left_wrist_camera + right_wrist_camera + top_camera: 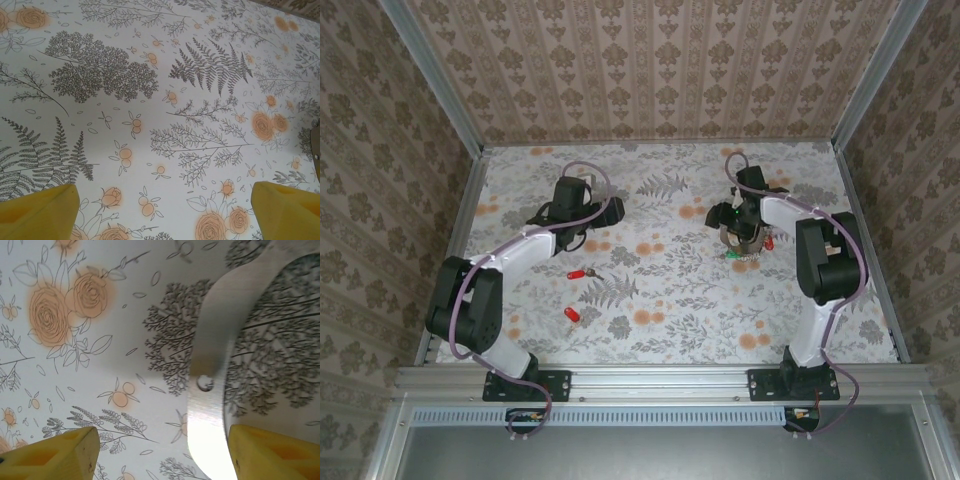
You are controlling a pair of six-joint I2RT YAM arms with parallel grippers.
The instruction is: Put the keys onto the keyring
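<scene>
Yellow fingers [40,210] of the left pincer [162,215] stand wide apart over bare counter [150,125], holding nothing. The red keys [578,273] lie loose nearer the arm bases, so it should centre over one before closing. The right pincer [160,455], likewise parted, straddles the keyring [205,410]. It should pinch that steady, clear of the green key [733,254] just beside it.

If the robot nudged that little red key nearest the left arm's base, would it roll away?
Probably not: the red key seems to lie flat on the table, so it should slide rather than roll. It looks tiny, with a plastic-looking head, so likely light and easily flicked aside.
</scene>
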